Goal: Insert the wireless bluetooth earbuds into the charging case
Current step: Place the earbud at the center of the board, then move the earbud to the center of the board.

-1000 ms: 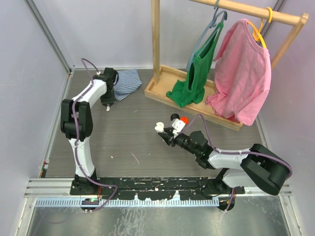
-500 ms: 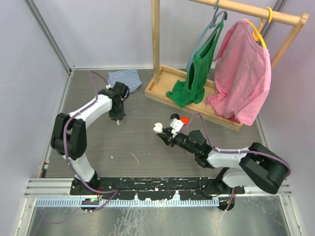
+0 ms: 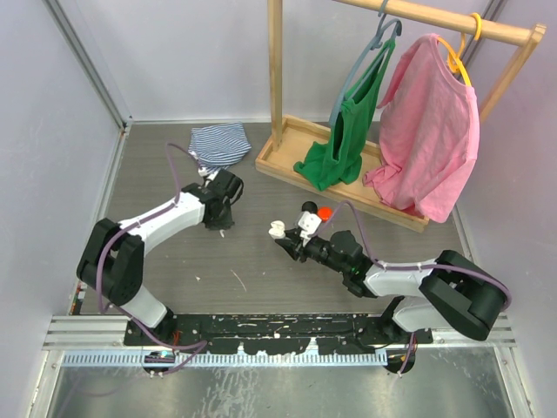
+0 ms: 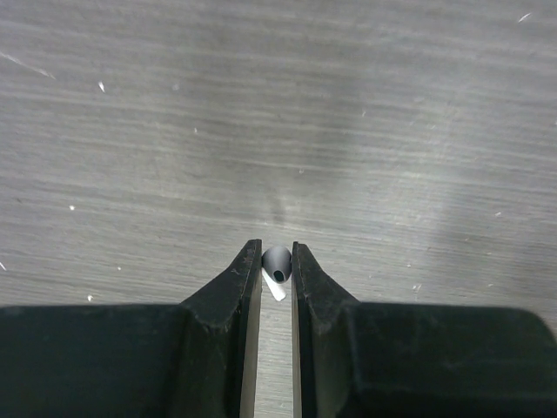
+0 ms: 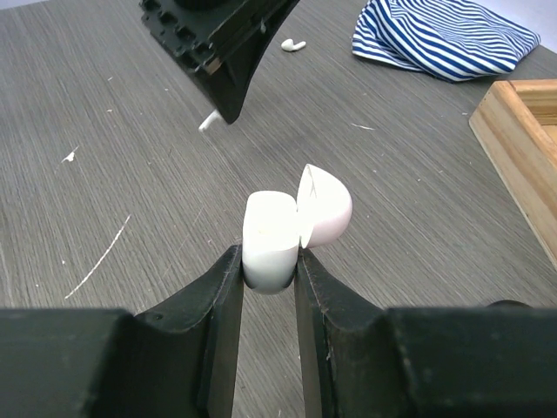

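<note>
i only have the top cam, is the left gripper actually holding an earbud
Observer: Yes. The left wrist view shows the left gripper shut on an earbud, its grey tip showing between the fingertips.
Operator: ok and is the case open
Observer: Yes. In the right wrist view the right gripper clamps the charging case by its base, and the lid is hinged open.
Operator: where's the other bud
Observer: A second earbud lies on the table near the striped cloth, not touching it.
</note>
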